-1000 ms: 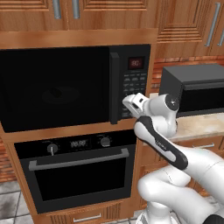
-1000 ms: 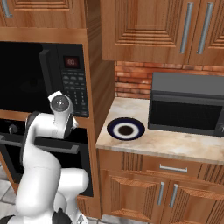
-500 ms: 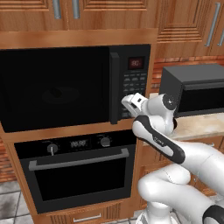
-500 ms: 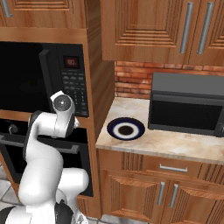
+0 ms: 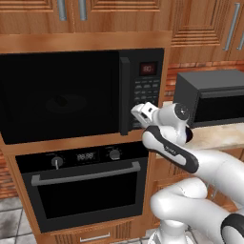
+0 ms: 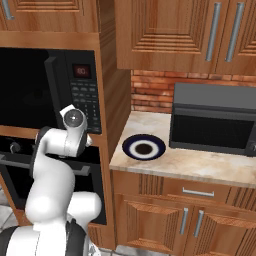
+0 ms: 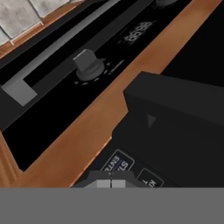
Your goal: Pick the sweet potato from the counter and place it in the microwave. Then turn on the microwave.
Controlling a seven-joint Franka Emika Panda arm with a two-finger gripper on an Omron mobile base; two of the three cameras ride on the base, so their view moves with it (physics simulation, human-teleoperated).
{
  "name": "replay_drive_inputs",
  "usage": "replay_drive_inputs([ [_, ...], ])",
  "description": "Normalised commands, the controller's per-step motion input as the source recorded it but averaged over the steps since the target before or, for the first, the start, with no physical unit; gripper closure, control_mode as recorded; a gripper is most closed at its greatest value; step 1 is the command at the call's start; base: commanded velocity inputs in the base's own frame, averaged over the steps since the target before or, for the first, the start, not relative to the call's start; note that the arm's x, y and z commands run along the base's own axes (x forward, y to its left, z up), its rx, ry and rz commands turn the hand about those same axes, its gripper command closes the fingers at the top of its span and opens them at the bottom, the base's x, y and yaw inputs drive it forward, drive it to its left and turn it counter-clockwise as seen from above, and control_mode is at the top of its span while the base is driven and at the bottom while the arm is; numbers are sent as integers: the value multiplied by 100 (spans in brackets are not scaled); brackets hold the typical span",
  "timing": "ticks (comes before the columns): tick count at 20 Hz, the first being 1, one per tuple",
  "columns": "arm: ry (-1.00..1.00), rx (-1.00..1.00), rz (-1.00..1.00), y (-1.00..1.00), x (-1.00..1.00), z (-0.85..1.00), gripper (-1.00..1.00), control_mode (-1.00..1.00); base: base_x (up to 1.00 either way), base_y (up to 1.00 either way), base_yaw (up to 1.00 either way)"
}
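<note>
gripper (image 5: 138, 111): fingers pressed together, nothing pinched, tips at the bottom rows of the microwave's keypad; the hand view puts a start/enter-looking key right at the tips
microwave (image 5: 62, 95): door shut, red display lit
sweet potato: no sign of it beside the microwave, so probably inside behind the dark door
progress: judged late; placing looks done, start press under way or left
oven (image 5: 81, 190): directly below the microwave, knobs and bar handle clear of the arm
plate (image 6: 144, 148): on the counter (image 6: 200, 165) right of the microwave
grey box appliance (image 6: 215, 120): further right of the microwave
obstruction: none seen at the keypad
</note>
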Motion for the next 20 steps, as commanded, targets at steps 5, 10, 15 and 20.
replay_drive_inputs([
  [5, 0, 0, 0, 2, 11, -6, 100, -100, 0, 0, 0],
  [10, 0, 0, 0, 3, 11, -3, 100, -100, 0, 0, 0],
  [15, 0, 0, 0, 3, 10, -2, 100, -100, 0, 0, 0],
  [20, 0, 0, 0, 1, 11, -5, 100, -100, 0, 0, 0],
])
